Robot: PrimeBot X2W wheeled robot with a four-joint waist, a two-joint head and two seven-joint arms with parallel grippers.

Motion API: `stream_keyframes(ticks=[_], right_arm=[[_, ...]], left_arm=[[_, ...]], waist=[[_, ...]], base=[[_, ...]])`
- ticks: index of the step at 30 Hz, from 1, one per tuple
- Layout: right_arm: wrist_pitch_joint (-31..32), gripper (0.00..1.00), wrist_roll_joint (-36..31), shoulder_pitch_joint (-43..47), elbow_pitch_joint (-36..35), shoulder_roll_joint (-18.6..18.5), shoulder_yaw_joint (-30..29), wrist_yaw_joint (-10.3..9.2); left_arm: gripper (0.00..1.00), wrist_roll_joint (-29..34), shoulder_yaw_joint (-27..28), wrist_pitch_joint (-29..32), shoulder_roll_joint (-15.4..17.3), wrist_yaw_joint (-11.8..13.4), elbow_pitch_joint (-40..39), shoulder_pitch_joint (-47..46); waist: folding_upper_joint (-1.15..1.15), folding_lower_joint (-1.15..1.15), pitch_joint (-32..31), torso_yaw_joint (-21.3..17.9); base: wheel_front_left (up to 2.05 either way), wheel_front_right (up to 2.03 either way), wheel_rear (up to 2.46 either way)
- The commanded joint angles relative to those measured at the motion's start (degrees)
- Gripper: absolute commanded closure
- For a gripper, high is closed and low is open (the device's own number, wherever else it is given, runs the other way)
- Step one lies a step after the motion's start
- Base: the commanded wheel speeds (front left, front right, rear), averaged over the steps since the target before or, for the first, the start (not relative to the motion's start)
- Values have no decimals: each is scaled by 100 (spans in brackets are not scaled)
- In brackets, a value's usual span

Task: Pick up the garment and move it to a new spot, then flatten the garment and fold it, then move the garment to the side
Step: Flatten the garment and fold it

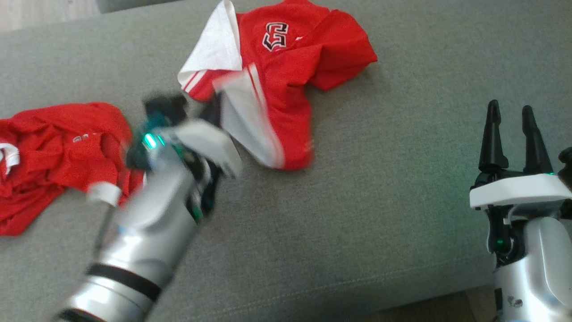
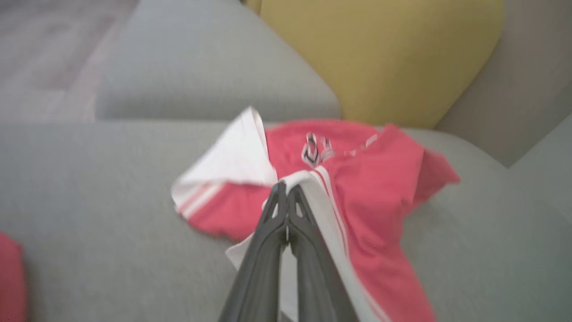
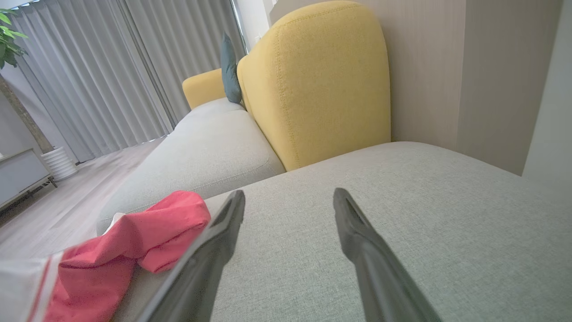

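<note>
Now we see our left gripper (image 2: 286,190) pinched tight on the white edge of the red garment (image 2: 371,192), which lies crumpled on the grey sofa (image 1: 402,201). Our right gripper (image 1: 509,117) hangs spread wide, holding nothing, well apart.

Soft daylight, faint shadows, motion blur

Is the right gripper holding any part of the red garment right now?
No, the right gripper stands open above the grey sofa seat, and the red garment lies off to its side.
</note>
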Motion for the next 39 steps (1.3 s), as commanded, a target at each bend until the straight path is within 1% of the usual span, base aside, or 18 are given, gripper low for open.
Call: stream_keyframes(ticks=[1,4,6,9,12,17,20,21,26,30,32,33,34,39], right_arm=[[-81,0,20,-151,-142,-18,134,43],[-114,0,40,-123,-83,-18,129,43],[-133,0,44,-96,-43,-18,120,43],[-148,0,33,-42,37,-18,104,43],[-160,0,42,-6,102,-18,133,43],[-162,0,30,33,133,-18,138,43],[-141,0,9,36,132,-18,128,43],[-141,0,9,36,132,-18,128,43],[-104,0,-21,42,126,-18,86,43],[-64,0,-53,80,131,-18,65,43],[-46,0,-59,92,130,-18,61,43],[-36,0,-62,91,127,-18,62,43],[-27,0,-66,90,123,-18,58,43],[78,0,-151,77,119,-18,51,43]], left_arm=[[100,441,390,-72,325,224,-591,-468],[100,1503,484,-75,644,620,-1584,-621],[100,2029,477,-76,761,760,-2203,-614],[100,2571,188,-76,889,694,-2796,-443],[100,2901,-343,80,1013,552,-2811,-120],[100,3120,-1222,675,1015,299,-2571,651],[100,3171,-1654,886,943,152,-2363,1063],[100,3171,-1654,886,943,152,-2363,1063],[100,3154,-2046,1050,771,6,-1979,1435],[100,3141,-2176,1045,635,-34,-1707,1505],[100,3050,-2151,1008,554,-46,-1615,1534],[74,3007,-2108,953,514,-8,-1595,1541],[0,2983,-2059,885,481,52,-1586,1531],[0,2752,-1657,556,380,378,-1670,1466]], waist=[[0,0,-102,52],[0,0,-207,127],[0,0,-291,197],[0,0,-429,304],[0,0,-552,402],[0,0,-671,565],[0,0,-700,631],[0,0,-700,631],[0,0,-730,717],[0,0,-744,792],[0,0,-754,836],[0,0,-757,858],[0,0,-763,887],[0,0,-778,1069]], base=[[0,0,0],[0,0,0],[0,0,0],[0,0,0],[0,0,0],[0,0,0],[0,0,0],[0,0,0],[0,0,0],[0,0,0],[0,0,0],[0,0,0],[0,0,0],[0,0,0]])
